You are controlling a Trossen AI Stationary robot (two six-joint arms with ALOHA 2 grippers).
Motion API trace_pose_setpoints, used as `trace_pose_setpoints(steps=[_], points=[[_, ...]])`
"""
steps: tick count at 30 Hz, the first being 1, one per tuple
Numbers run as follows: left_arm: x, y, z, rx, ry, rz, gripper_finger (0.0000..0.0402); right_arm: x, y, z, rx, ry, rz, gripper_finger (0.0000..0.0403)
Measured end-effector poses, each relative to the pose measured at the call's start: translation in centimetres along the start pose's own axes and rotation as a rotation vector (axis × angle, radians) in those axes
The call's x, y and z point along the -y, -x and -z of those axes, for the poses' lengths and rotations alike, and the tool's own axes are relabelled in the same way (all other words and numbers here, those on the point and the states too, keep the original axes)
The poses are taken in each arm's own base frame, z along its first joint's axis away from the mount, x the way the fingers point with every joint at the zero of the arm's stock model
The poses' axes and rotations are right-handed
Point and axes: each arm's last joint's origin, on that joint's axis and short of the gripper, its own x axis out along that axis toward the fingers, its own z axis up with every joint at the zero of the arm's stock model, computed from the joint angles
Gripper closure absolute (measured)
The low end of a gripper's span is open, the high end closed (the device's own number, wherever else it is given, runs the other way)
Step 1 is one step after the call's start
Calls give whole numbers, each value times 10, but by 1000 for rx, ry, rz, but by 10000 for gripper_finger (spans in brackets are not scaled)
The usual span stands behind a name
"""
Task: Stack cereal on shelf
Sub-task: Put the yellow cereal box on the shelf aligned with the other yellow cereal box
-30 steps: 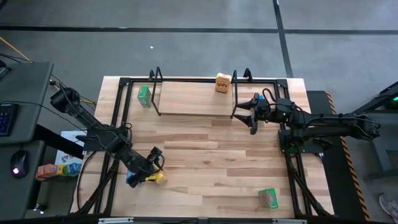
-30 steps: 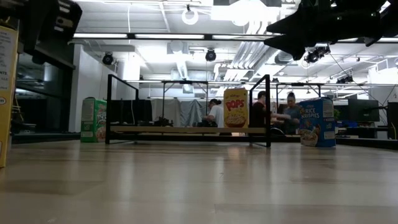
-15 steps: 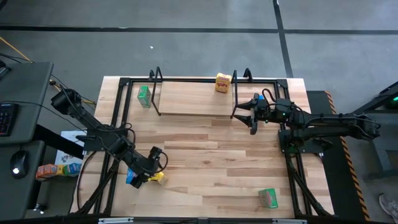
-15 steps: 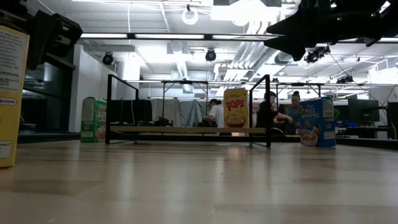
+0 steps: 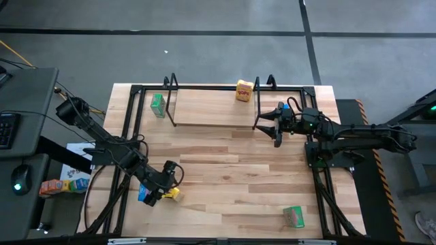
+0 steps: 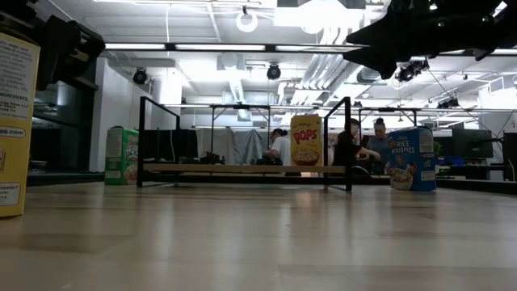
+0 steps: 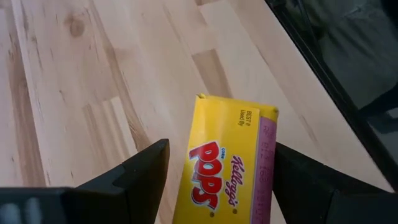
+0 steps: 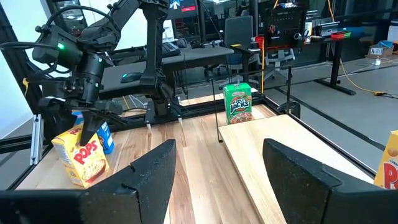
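Observation:
My left gripper (image 5: 169,188) is near the table's front left, part open around a yellow Pops cereal box (image 7: 224,168), which also shows in the right wrist view (image 8: 82,158) and at the left edge of the low view (image 6: 18,121). A blue box (image 5: 144,195) stands just left of it. My right gripper (image 5: 271,128) is open and empty, above the table beside the right upright of the shelf (image 5: 211,107). A second yellow box (image 5: 244,90) stands on the plank's far right. A green box (image 5: 158,104) stands on the table left of the shelf. My left gripper has the yellow box between its two open fingers, one on each narrow side (image 7: 268,163), at the box's upper end (image 8: 79,138). The fingers come from above, pointing down. The box stands on the table between them.
Another green box (image 5: 294,216) lies near the front right corner. A blue Rice Krispies box (image 6: 412,158) stands on the table right of the shelf, under my right arm. The middle of the table (image 5: 231,170) is bare wood. People sit in the room beyond the table.
The yellow box between my left gripper's open fingers has come a little farther into the low view from its left edge, at the same height, so more of its printed side shows.

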Motion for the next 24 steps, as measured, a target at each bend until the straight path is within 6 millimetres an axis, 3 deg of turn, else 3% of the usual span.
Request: trace_pose_setpoints(steps=[9, 24], points=[[0, 0, -1, 8, 101, 6, 151, 0, 0, 0, -1, 0, 0, 169], [1, 0, -5, 51, 115, 13, 151, 0, 0, 0, -1, 0, 0, 169]])
